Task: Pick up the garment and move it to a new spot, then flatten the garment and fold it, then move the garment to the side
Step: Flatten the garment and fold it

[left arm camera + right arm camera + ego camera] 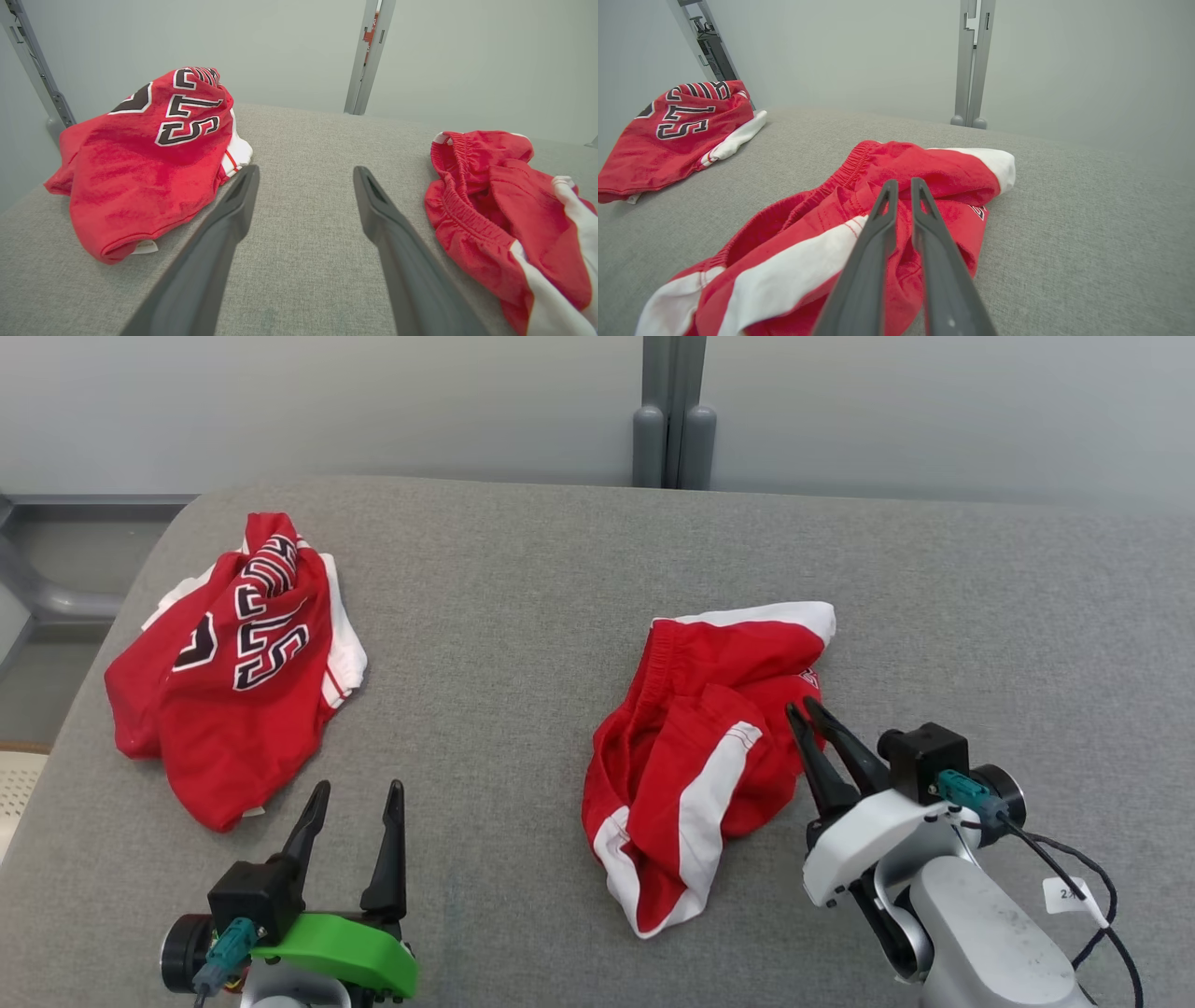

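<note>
The garment (691,747) is a crumpled pair of red shorts with white side stripes, lying right of centre on the grey table (523,569). My right gripper (805,707) hovers over its right edge, jaws drawn almost together. In the right wrist view the two dark fingers (878,233) lie close over the red cloth (924,163), and a fold shows in the thin slit of the right gripper (904,181). My left gripper (359,791) is open near the front edge and holds nothing. In the left wrist view the left gripper (306,170) has the shorts (490,210) off to its right.
A second red garment, a jersey with black-and-white lettering (233,681), lies bunched at the table's left (140,168) (668,135). A grey post (672,411) stands behind the table against the pale wall. Bare grey cloth lies between the two garments.
</note>
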You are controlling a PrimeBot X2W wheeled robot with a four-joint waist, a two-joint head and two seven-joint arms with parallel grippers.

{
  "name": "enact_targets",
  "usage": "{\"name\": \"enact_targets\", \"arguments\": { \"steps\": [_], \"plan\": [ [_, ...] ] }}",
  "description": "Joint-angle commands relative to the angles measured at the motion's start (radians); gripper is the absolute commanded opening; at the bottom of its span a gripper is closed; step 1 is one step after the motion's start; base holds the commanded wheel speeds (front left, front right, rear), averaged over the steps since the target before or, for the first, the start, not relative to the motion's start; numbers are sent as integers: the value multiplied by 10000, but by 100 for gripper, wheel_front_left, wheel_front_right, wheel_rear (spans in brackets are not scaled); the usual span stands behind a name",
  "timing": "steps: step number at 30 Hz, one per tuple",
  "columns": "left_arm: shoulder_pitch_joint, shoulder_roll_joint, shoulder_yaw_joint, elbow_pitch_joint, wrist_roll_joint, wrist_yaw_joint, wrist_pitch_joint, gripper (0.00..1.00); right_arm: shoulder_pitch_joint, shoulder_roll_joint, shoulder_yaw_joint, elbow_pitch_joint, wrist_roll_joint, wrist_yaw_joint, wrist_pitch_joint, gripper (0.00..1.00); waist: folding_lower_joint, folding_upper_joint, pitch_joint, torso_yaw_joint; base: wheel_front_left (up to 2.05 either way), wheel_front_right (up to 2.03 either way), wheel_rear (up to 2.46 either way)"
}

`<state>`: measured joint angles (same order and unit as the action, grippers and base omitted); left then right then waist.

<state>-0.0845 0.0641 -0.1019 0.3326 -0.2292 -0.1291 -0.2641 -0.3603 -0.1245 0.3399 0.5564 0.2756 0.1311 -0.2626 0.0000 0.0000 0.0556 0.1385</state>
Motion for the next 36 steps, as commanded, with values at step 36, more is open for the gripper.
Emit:
{"name": "enact_targets", "arguments": {
  "steps": [36],
  "plan": [
    [633, 279, 1395, -386, 541, 64, -4, 100, 4420, 104, -3167, -4756, -760, -7, -31, 100, 0, 0, -572, -1720, 0, 0, 0]
  ]
}}
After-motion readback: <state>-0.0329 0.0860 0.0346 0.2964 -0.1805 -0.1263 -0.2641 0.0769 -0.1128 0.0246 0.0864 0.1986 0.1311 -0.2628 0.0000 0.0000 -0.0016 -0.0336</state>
